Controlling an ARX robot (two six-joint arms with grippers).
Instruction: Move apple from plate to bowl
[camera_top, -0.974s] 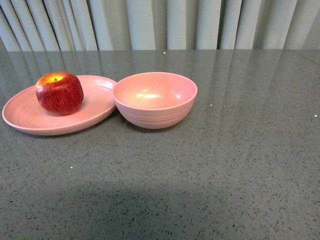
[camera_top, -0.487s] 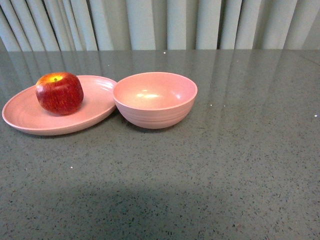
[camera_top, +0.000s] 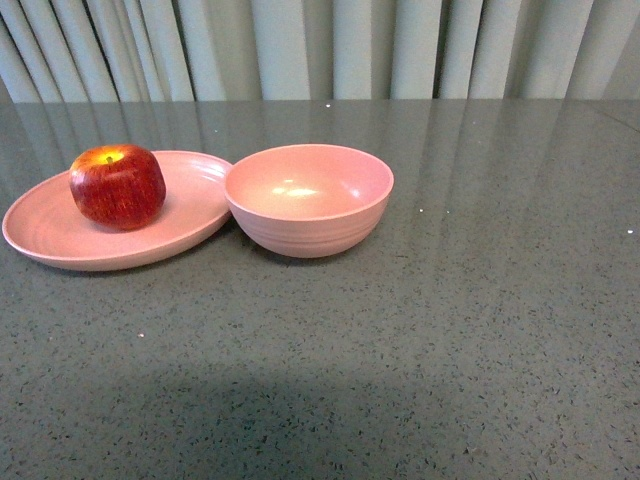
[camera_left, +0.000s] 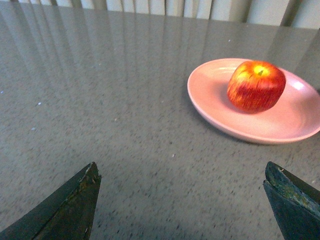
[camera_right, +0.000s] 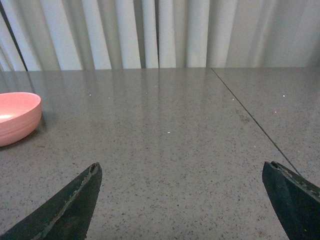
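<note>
The glossy red apple (camera_top: 118, 186), faintly streaked and yellow around its stem dip, is seen resting stem-up on the shallow pink plate (camera_top: 60, 245). The deep pink bowl (camera_top: 310, 235) is set just beside the plate on the grey speckled table (camera_top: 450, 330). The left pincer (camera_left: 181, 170) and the right pincer (camera_right: 181, 169) are each held spread wide above the table.

one apple (camera_top: 117, 186), one plate (camera_top: 50, 235), one bowl (camera_top: 309, 213)

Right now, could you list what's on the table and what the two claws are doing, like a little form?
apple: on the plate, stem dip up
plate: on the table, left of the bowl
bowl: empty, close beside the plate
left gripper: open, holding nothing, facing the apple
right gripper: open, holding nothing
move to bowl: not yet done
</note>
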